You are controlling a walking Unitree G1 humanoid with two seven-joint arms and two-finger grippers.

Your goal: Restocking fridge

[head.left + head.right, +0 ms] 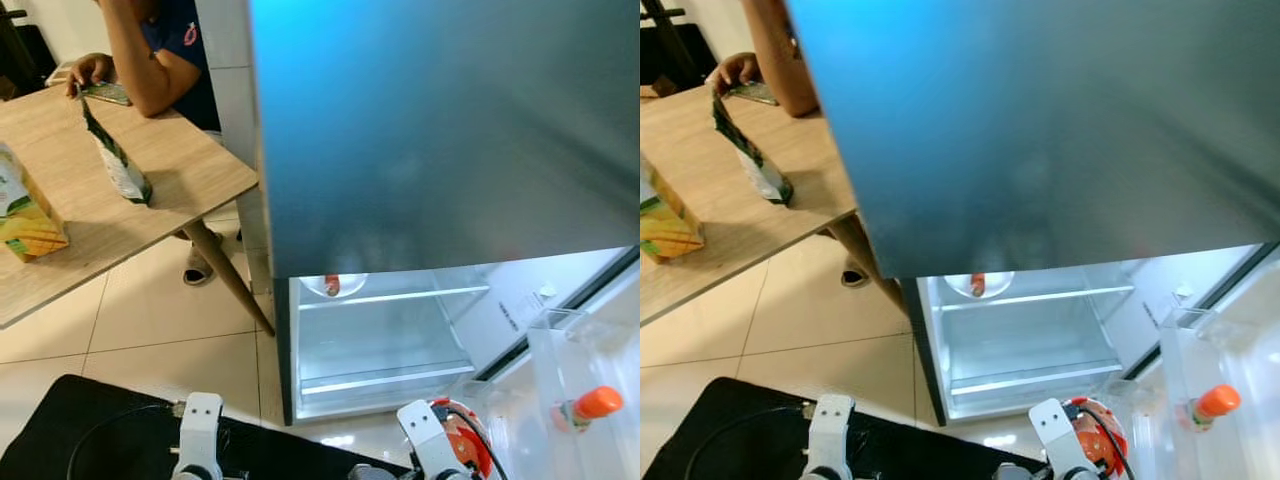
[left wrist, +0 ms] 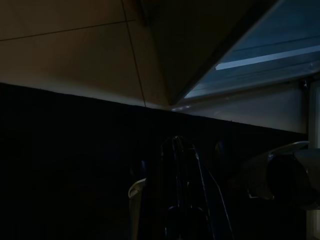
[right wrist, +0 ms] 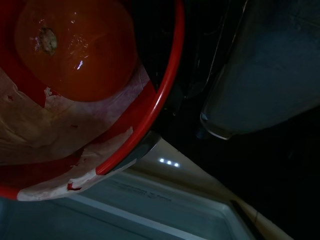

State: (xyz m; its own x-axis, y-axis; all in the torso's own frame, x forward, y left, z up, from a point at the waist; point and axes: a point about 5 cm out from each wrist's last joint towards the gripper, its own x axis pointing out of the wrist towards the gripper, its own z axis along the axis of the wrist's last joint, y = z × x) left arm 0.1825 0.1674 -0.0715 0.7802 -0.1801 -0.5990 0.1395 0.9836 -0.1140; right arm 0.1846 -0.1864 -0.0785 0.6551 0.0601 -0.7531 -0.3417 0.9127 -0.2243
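You have a red bowl [image 3: 150, 115] at the right gripper, low beside the open fridge [image 1: 440, 150]. In the right wrist view a tomato [image 3: 75, 47] lies inside it on torn, stained paper [image 3: 40, 145]. From the head views the bowl [image 1: 1095, 435] shows as a patch of red and orange just behind the right arm's white wrist bracket [image 1: 422, 430], in front of the fridge's lower compartment. You cannot tell from any view whether that gripper's fingers are spread or closed on the rim.

Inside the lit lower compartment, a small bowl [image 1: 335, 285] with something red in it sits on the glass shelf [image 1: 400, 297]. The shelf below it is bare. The lower door stands swung out to your right, and in its clear door bin [image 1: 560, 350] lies a bottle with an orange cap [image 1: 590, 403].

Your left gripper [image 2: 180, 190] hangs low over a black mat [image 1: 90, 425] on the tiled floor [image 1: 170, 320]; its view is too dark to tell how its fingers stand.

To the left stands a wooden table [image 1: 190, 170] carrying a yellow and green carton [image 1: 25, 215] and a tall green and white bag [image 1: 115, 155]. A person sits at the far side with one hand [image 1: 92, 70] on the tabletop.
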